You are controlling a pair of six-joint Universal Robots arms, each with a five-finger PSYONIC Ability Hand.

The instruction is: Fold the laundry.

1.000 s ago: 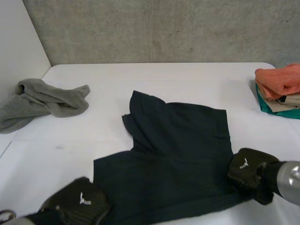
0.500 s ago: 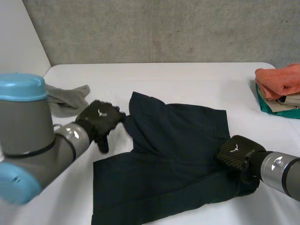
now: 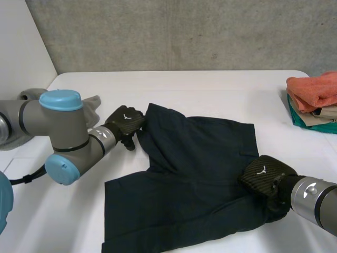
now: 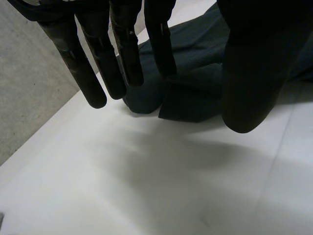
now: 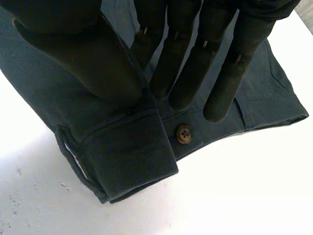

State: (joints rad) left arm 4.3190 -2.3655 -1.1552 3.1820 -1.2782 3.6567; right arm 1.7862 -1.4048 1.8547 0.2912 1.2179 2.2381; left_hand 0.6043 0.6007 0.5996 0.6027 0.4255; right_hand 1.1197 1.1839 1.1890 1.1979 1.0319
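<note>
1. Grey towel [image 3: 93, 105] is crumpled at the table's [image 3: 210, 87] left side, partly behind the left arm.
2. Left hand [image 3: 125, 122] is spread wide, fingers [image 4: 93, 73] straight, holding nothing, just off the shorts' far-left corner.
3. Dark shorts [image 3: 195, 174] lie flat mid-table.
4. Right hand [image 3: 263, 176] lies on the waistband at the shorts' right edge, fingers [image 5: 220, 83] and thumb closed, gripping cloth by the button [image 5: 184, 133].
5. Folded stack [image 3: 313, 100] sits far right.
</note>
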